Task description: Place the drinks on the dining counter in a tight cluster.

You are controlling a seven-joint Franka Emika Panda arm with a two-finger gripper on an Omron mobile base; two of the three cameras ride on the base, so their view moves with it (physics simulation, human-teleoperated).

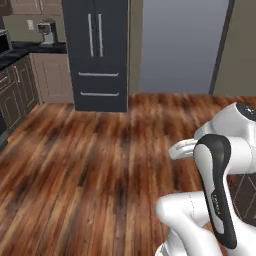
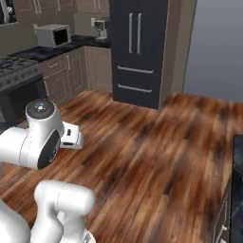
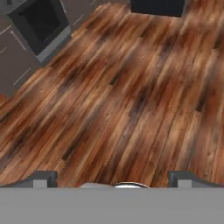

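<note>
Over bare brown wooden plank floor [image 3: 131, 96], two-finger gripper [image 3: 113, 178] with small dark fingertips [image 3: 41, 178] spread wide, nothing between them. At the right edge of the right base view, a sliver of black marble dining counter [image 2: 237, 190]; no bottles to be made out. Beyond the floor, tall dark double-door fridge [image 1: 97, 52] and beige lower cabinets [image 2: 71, 71] with a white microwave [image 2: 53, 34] on top.

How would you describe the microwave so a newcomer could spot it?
Start at the tall dark fridge on the far wall. Follow the black worktop left from it. The microwave is the boxy white appliance with a dark door, larger than the small coffee machine beside the fridge.
</note>
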